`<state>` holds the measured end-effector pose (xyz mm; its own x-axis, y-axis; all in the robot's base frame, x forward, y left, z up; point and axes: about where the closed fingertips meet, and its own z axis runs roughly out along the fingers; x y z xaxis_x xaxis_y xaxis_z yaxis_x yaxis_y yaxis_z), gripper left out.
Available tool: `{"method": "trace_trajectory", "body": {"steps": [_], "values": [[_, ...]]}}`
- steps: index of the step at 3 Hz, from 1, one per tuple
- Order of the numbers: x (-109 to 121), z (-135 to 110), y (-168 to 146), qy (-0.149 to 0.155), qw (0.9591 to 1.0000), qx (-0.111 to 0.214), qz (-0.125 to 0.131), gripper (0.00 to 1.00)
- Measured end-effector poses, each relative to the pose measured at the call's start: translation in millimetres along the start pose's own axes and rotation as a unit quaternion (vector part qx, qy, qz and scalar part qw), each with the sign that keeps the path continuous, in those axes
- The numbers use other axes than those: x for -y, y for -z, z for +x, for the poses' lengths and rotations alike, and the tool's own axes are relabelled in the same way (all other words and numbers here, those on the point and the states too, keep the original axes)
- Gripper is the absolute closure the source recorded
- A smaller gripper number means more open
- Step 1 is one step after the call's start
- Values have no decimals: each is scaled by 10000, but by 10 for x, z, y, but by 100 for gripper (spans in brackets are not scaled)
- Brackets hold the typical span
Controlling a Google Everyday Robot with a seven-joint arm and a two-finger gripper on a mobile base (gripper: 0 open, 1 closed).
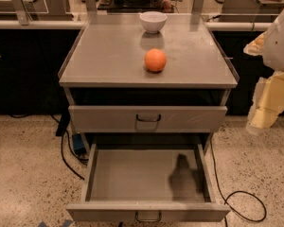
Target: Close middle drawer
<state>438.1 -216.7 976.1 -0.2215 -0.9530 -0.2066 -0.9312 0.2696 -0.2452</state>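
Gripper (pixel 258 122) hangs right of closed upper drawer; orange (pixel 155 60), bowl (pixel 153 21) on cabinet (pixel 109 56).

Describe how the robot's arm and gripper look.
The arm, at the right edge, has a rounded white shell. The gripper, lower right beside the cabinet, is pale yellow and blocky. No markings show on either.
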Motion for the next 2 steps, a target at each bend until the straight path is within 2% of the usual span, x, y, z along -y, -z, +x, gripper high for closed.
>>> {"method": "trace_trajectory", "body": {"steps": [1, 2], "values": [[0, 0, 0, 0, 10000, 0, 0, 0], [-71, 90, -158, -171, 9997, 147, -60, 0]]}}
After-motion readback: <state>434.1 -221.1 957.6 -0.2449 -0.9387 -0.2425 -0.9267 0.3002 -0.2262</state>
